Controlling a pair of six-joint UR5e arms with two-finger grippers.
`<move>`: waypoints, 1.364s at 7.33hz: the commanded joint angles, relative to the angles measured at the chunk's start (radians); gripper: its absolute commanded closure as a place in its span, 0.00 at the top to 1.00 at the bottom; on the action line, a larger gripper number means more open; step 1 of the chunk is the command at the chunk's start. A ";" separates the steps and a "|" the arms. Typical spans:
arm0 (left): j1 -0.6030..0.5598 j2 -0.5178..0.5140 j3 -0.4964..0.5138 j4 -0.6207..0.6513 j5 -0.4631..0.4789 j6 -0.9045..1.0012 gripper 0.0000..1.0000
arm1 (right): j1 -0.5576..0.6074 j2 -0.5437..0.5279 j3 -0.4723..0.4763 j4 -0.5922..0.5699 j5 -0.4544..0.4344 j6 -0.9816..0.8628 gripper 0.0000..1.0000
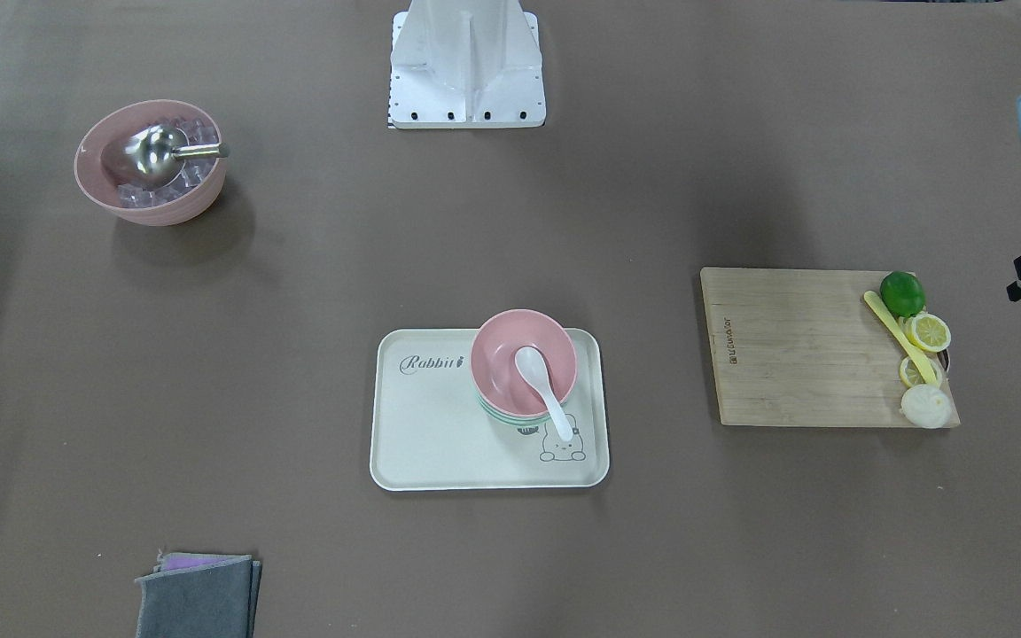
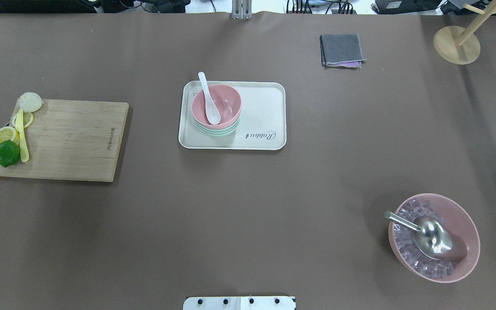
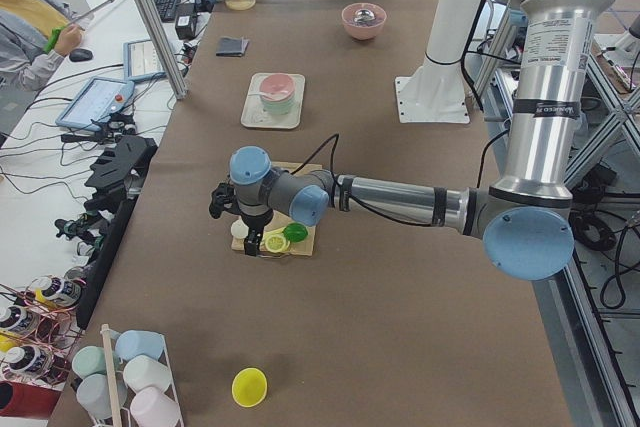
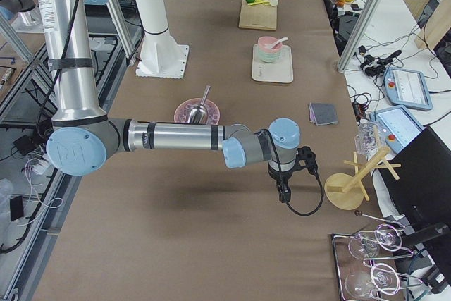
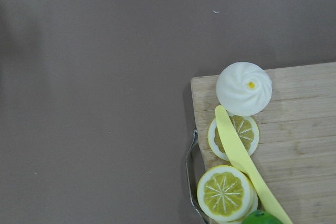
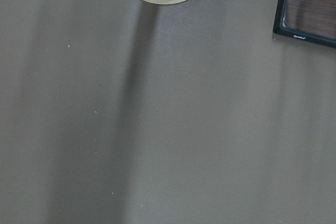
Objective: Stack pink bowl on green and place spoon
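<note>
The pink bowl (image 1: pixel 510 354) sits stacked on the green bowl (image 1: pixel 503 416) on the right part of a cream tray (image 1: pixel 422 425). A white spoon (image 1: pixel 546 390) lies in the pink bowl, its handle over the rim. The stack also shows in the overhead view (image 2: pixel 226 103). My left gripper (image 3: pixel 252 227) hangs by the far-left end of the cutting board, away from the tray. My right gripper (image 4: pixel 282 189) hangs beside the wooden stand, far from the tray. No fingers show in either wrist view, so I cannot tell whether either gripper is open or shut.
A wooden cutting board (image 2: pixel 71 137) holds a lime (image 2: pixel 7 153), lemon slices, a yellow knife and a white bun (image 5: pixel 244 87). A large pink bowl (image 2: pixel 467 224) holds ice cubes and a metal scoop. A grey cloth (image 2: pixel 342 49) and a wooden stand (image 2: pixel 454 43) are at the far side.
</note>
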 commanded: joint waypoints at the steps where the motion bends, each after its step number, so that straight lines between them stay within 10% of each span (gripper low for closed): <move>1: -0.004 -0.009 0.029 -0.011 -0.002 0.012 0.98 | -0.001 -0.009 -0.003 0.018 -0.002 -0.006 1.00; 10: -0.001 0.000 0.003 -0.008 -0.002 0.009 0.98 | -0.001 -0.033 0.006 0.019 0.011 -0.003 1.00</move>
